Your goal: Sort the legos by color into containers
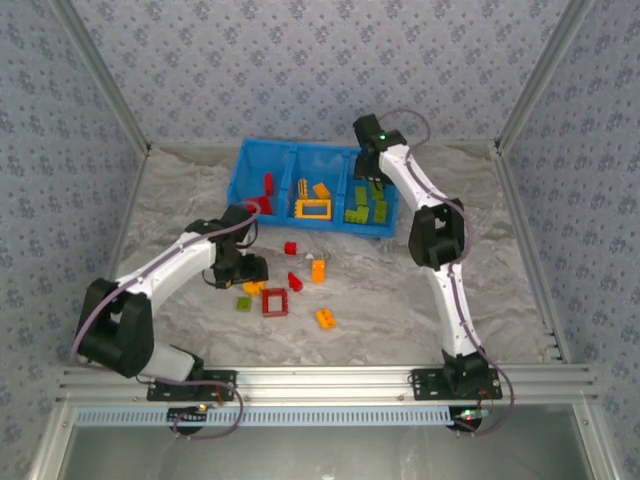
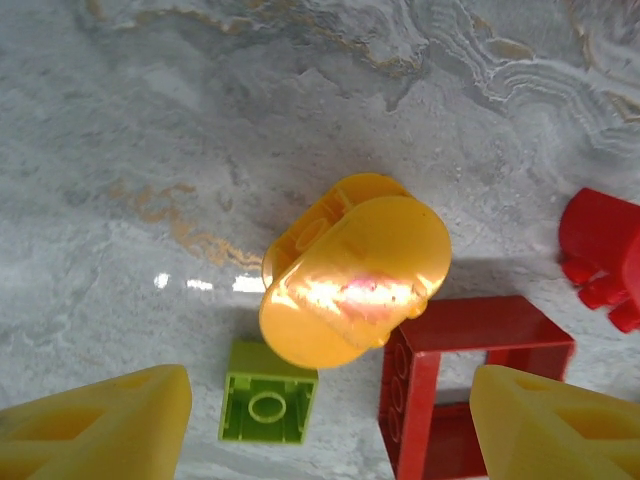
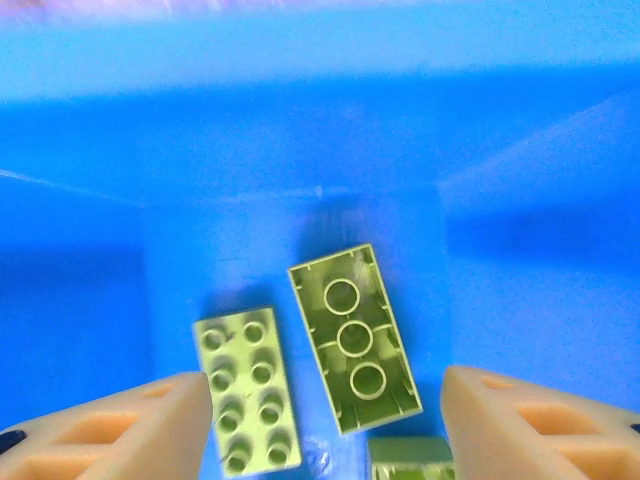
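Note:
The blue bin [image 1: 243, 170] stands at the back with three compartments: red bricks [image 1: 267, 186] on the left, a yellow frame [image 1: 313, 209] in the middle, green bricks [image 1: 366, 208] on the right. My left gripper [image 2: 330, 430] hangs open just above the table, with nothing held. Ahead of its fingers lies a rounded yellow brick [image 2: 355, 272], with a small upturned green brick [image 2: 268, 405] and the red frame [image 2: 470, 375] just nearer. My right gripper [image 3: 325, 430] is open over the green compartment, above two long green bricks [image 3: 352, 337], empty.
Loose on the marble table are two red bricks [image 1: 290, 247], an orange brick [image 1: 318, 270] and another orange one [image 1: 325, 318]. A red brick [image 2: 605, 258] lies right of the left gripper. Patterned walls and metal rails enclose the table.

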